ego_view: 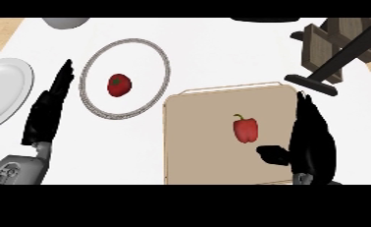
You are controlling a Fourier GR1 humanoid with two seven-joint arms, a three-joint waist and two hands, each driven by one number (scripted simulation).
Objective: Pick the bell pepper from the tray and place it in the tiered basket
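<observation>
The approach step was in hand. The right hand [313, 137] stood over the right part of the tan tray [196, 142], fingers straight and thumb spread toward the frame's left, grasping nothing. The bell pepper [246, 129] lay near the tray's middle, stem toward the top of the frame, just left of that hand and apart from it.

By my judgement, the next move called for the hand to shift left over the pepper and curl round it. It would then lift the pepper toward the tiered basket [322, 44] in the upper right of the frame.

The left hand [49, 108] rested released at the frame's left, beside a grey-rimmed plate [131, 41] that carried a small round red fruit [119, 84] on the white surface [217, 59].

The basket was cut off by the frame's right edge. Only a dark slanting post and some wooden slats showed, and its tiers could not be made out. The right hand hid the tray's lower right corner.
</observation>
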